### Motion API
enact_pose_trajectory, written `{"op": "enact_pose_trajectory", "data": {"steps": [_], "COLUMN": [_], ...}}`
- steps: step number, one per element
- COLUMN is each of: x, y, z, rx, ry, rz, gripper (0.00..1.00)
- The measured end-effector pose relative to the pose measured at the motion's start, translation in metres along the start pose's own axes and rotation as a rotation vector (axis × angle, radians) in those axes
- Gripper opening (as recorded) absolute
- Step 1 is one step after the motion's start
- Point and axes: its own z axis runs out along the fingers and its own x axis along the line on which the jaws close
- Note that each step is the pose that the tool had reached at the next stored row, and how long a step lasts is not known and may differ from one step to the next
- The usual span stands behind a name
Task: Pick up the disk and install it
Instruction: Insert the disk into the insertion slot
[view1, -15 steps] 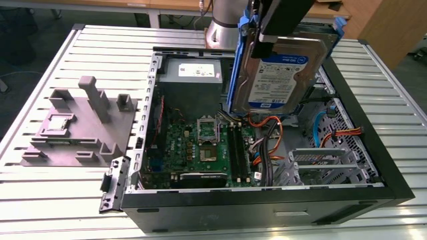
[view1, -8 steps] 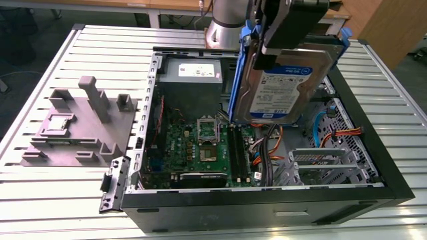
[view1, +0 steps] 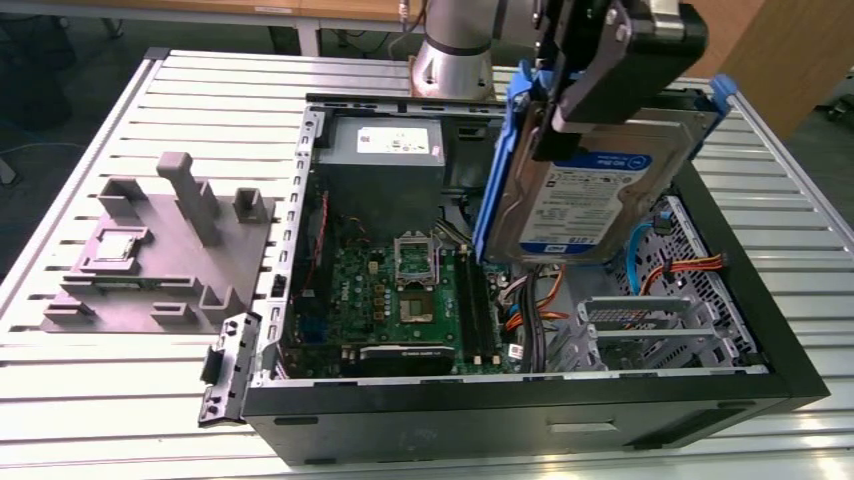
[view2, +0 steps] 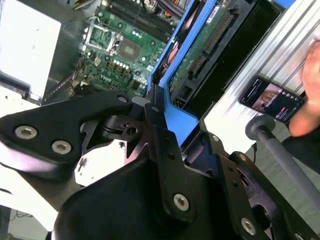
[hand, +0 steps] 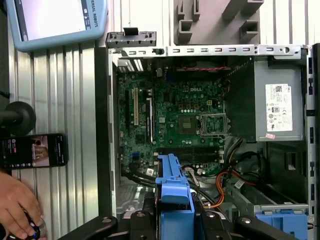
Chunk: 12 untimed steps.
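Hanging upright over the open computer case (view1: 534, 420), the disk (view1: 587, 200) was clamped at its upper edge by the pincer (view1: 567, 115), whose black fingers pressed in from either side of the blue carrier rails (view1: 497, 170). In the exterior view its white-and-blue label faced the camera. Its lower edge showed above the cabling between the motherboard (view1: 400, 300) and the metal drive cage (view1: 654, 325), touching neither. The grey power supply (view1: 387, 150) sat at the far end of the case. A grey fixture block (view1: 160, 250) stood on the slatted surface (view1: 120, 400) just beside the case. In the first wrist view a person's hand (hand: 17, 202) lay near a phone (hand: 32, 150).
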Motion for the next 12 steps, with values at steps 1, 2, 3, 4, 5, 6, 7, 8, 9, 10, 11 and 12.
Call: {"op": "enact_pose_trajectory", "data": {"steps": [1, 2, 3, 4, 5, 6, 7, 8, 9, 10, 11, 12], "x": [0.0, 0.0, -0.0001, -0.0002, -0.0003, -0.0004, -0.0005, -0.0005, -0.0005, -0.0004, 0.0, 0.0007], "y": [-0.0028, -0.0054, -0.008, -0.0105, -0.0129, -0.015, -0.0171, -0.019, -0.0204, -0.0216, -0.0225, -0.0233], "z": [0.0004, 0.0009, 0.0015, 0.002, 0.0025, 0.0031, 0.0038, 0.0045, 0.0053, 0.0062, 0.0072, 0.0083], "rx": [0.0, 0.0001, 0.0001, 0.0001, 0.0, 0.0001, 0.0, 0.0001, 0.0001, 0.0, 0.0, 0.0], "ry": [-0.0001, -0.0002, -0.0003, -0.0002, 0.0001, 0.0003, 0.0003, 0.0003, 0.0004, 0.0006, 0.0005, 0.0005], "rz": [0.0, 0.0, 0.0, 0.0, 0.0, 0.0, 0.0, 0.0, 0.0, 0.0, 0.0, 0.0], "gripper": [0.36, 0.36, 0.36, 0.36, 0.36, 0.36, 0.36, 0.36, 0.36, 0.36, 0.36, 0.36]}}
